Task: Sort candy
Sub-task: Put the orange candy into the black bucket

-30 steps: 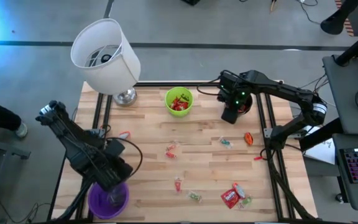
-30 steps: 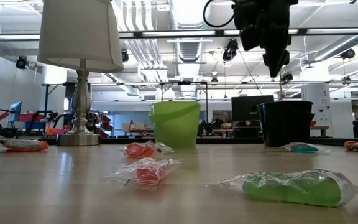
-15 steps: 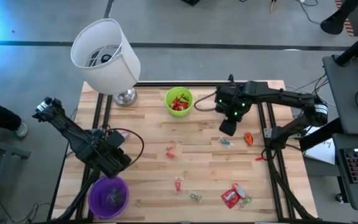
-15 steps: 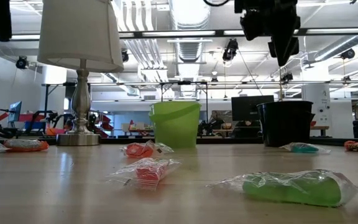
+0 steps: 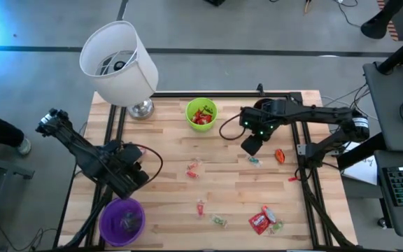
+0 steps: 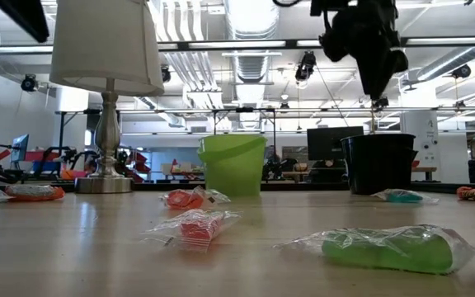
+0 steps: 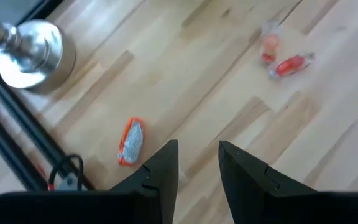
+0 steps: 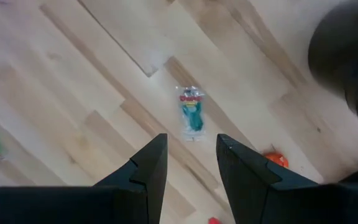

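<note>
Up above the table, the right gripper hung with its fingers a little apart and empty, right over a blue-green candy, so I think it needed to drop down and pinch it. Nearby, the left gripper, also parted and empty, waited near an orange candy. The green cup and lamp stood well clear, but the black cup was close by the right arm.
</note>
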Robot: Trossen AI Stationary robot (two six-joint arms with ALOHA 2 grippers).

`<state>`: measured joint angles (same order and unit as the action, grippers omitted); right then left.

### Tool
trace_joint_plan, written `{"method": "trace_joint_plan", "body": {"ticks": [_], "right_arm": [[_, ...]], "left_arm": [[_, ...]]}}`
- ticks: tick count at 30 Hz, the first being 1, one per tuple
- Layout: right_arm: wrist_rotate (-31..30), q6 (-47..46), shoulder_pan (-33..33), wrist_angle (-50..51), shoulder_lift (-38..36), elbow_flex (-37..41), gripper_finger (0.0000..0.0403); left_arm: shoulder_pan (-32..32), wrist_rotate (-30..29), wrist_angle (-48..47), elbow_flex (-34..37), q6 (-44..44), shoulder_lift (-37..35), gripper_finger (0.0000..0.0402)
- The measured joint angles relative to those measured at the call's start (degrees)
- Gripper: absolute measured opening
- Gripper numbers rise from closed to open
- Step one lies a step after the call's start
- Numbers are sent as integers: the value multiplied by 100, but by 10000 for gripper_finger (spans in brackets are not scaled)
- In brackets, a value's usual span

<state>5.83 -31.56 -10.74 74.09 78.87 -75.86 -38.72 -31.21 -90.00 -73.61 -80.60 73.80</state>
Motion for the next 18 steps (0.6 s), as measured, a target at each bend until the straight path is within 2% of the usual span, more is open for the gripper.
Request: {"method": "trace_joint_plan", "body": {"ticks": [9, 14, 18], "right_arm": [[58, -364, 0, -195, 7, 402, 130], [66, -392, 1, -829, 11, 505, 130], [559, -576, 148, -820, 9, 506, 119]], "left_arm": [[0, -128, -2, -285, 876, 0, 97], [0, -129, 1, -211, 959, 2, 97], [0, -128, -4, -116, 1013, 2, 97]]}}
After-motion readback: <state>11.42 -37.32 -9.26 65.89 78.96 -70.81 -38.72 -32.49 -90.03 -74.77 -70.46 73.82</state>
